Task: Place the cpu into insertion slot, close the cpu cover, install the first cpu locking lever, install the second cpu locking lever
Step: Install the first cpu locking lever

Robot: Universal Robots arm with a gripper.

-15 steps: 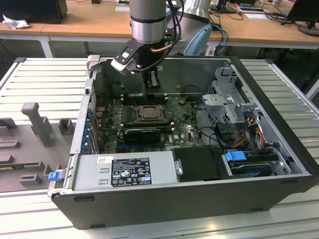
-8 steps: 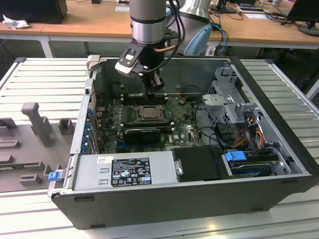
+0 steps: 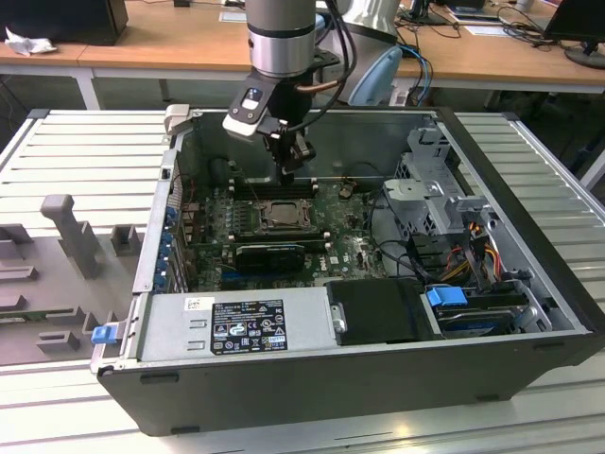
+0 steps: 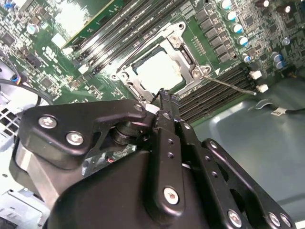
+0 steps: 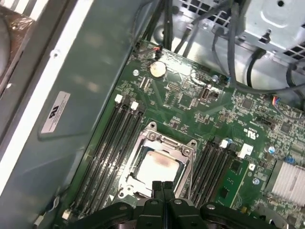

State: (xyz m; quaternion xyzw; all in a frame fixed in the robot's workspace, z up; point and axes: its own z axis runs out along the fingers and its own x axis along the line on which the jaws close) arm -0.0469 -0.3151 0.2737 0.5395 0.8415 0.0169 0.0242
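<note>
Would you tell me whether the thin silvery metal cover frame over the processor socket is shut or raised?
Shut: in both wrist views the thin silvery cpu cover lies flat, framing the pale square cpu.

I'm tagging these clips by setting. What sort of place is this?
Probably a robotics lab or office workshop: an open computer case lies on a slatted metal table, a robot arm reaches down into it, and wooden desks stand behind.

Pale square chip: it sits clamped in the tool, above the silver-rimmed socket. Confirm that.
Not clamped: the pale square chip lies in the silver-rimmed socket, below the black tool, as the first wrist view shows.
</note>
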